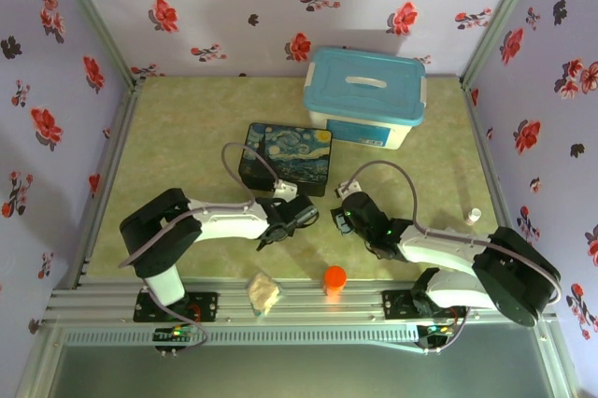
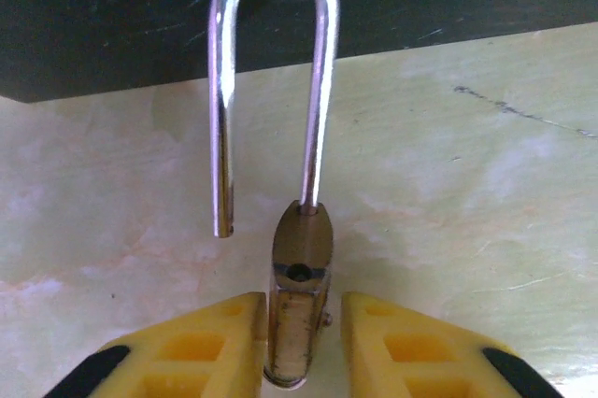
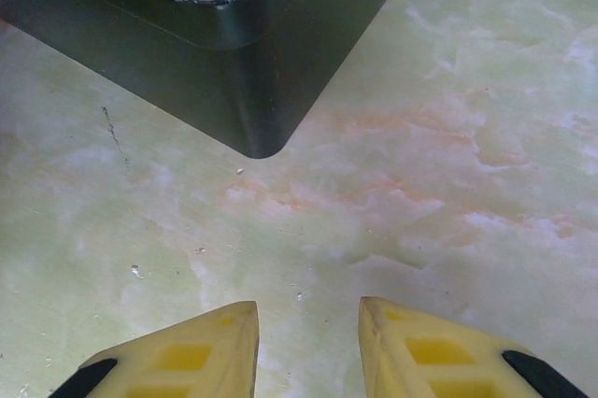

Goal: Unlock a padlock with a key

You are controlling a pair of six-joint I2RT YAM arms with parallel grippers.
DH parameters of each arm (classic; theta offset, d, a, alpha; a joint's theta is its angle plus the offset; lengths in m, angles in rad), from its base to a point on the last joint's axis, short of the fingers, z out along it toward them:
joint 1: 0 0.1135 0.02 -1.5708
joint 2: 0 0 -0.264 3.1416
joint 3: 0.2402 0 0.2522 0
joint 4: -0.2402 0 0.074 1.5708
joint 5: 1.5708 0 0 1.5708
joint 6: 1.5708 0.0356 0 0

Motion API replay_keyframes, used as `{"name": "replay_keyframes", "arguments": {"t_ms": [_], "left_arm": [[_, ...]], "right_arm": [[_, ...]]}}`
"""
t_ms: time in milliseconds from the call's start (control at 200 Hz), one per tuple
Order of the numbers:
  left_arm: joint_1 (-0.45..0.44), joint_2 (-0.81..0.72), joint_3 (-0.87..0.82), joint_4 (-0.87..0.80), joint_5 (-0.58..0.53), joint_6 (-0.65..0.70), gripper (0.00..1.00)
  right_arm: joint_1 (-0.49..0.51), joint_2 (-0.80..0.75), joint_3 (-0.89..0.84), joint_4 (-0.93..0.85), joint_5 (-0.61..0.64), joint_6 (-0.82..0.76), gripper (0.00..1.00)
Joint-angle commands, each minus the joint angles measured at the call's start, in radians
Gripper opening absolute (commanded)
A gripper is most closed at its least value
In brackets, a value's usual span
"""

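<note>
Parted around the brass padlock (image 2: 301, 258), silver U-shackle (image 2: 319, 90) sprung: left gripper (image 2: 301, 337); right gripper (image 3: 308, 328) parted.

Robot laboratory test cell, as indicated by a marbled green desk (image 1: 187, 136) enclosed by flower-patterned panels (image 1: 234, 6) and bordered by aluminium rails (image 1: 308, 316).

We log two arms, left arm (image 1: 224, 220) and right arm (image 1: 448, 248): white links, bulky black joint housings, a grey cable (image 1: 226, 155) looping off each wrist. Left end effector (image 2: 299, 309) and right end effector (image 3: 308, 314): yellow fingers (image 3: 187, 356), moulded recesses, black pads.
</note>
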Motion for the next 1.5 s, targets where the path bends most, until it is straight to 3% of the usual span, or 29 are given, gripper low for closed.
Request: {"name": "replay_keyframes", "arguments": {"t_ms": [0,240,360,440,560,710,830,950,1135,1325,1495], "left_arm": [[-0.022,0.002,0.029,-0.038,-0.070,-0.005,0.29],[-0.045,-0.012,0.036,-0.021,-0.062,-0.010,0.26],[-0.049,-0.019,0.036,-0.024,-0.054,-0.023,0.31],[-0.049,-0.059,0.016,0.001,-0.036,-0.027,0.34],[-0.016,-0.198,-0.065,0.111,0.054,-0.014,0.50],[0.071,-0.441,-0.202,0.251,0.190,0.005,0.84],[0.186,-0.599,-0.293,0.308,0.349,0.006,0.99],[0.287,-0.715,-0.358,0.300,0.413,-0.005,1.00],[0.376,-0.793,-0.457,0.350,0.487,-0.048,0.96],[0.387,-0.795,-0.544,0.453,0.500,-0.124,0.92],[0.387,-0.791,-0.554,0.442,0.499,-0.123,0.92]], "right_arm": [[-0.005,-0.006,-0.008,0.027,0.034,0.023,0.33],[-0.005,0.001,-0.006,0.033,0.035,0.031,0.33],[-0.005,-0.005,-0.004,0.034,0.025,0.034,0.33],[-0.005,-0.029,0.000,0.043,-0.050,0.037,0.37],[-0.006,-0.071,0.007,0.065,-0.119,0.110,0.55],[-0.013,-0.085,0.058,0.052,-0.198,0.180,0.56],[-0.014,-0.020,0.119,0.048,-0.299,0.250,0.57],[-0.007,0.081,0.197,0.053,-0.379,0.287,0.54],[0.043,0.274,0.340,0.023,-0.396,0.259,0.52],[0.070,0.430,0.432,0.036,-0.420,0.252,0.49],[0.086,0.517,0.465,0.051,-0.420,0.244,0.45]]}}
